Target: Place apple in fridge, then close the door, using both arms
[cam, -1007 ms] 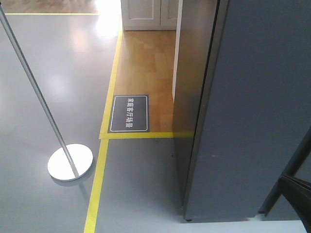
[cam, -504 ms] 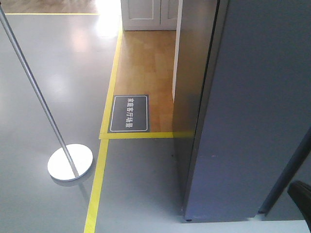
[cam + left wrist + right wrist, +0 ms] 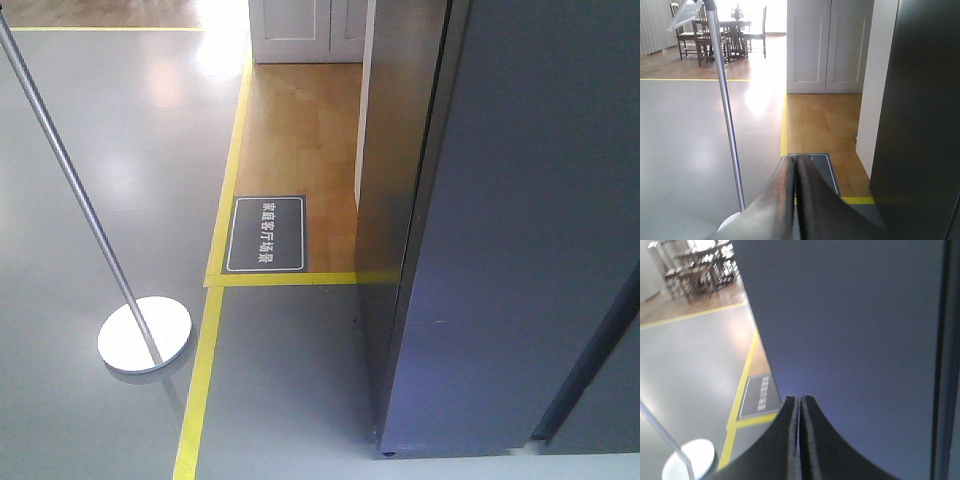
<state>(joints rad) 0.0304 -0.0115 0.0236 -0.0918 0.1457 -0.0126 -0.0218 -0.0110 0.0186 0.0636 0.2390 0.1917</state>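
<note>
The dark grey fridge (image 3: 395, 200) stands at the right of the front view, and its door (image 3: 530, 220) lies flush against the body with no white interior showing. The apple is out of view in every frame. My left gripper (image 3: 796, 158) is shut with nothing between its fingers and points almost level past the left of the fridge (image 3: 920, 125). Held close in front of the grey door face (image 3: 855, 335), my right gripper (image 3: 799, 398) is also shut and empty. Neither gripper appears in the front view.
A metal pole on a round white base (image 3: 145, 335) stands on the grey floor at the left. Yellow floor tape (image 3: 205, 350) and a dark floor sign (image 3: 266, 233) border a wooden floor. White cabinet doors (image 3: 827, 45) stand behind; a dining table with chairs (image 3: 725, 30) sits far off.
A dark part of the right arm at the front view's lower right corner has drawn back and left that view. The fridge and door look the same.
</note>
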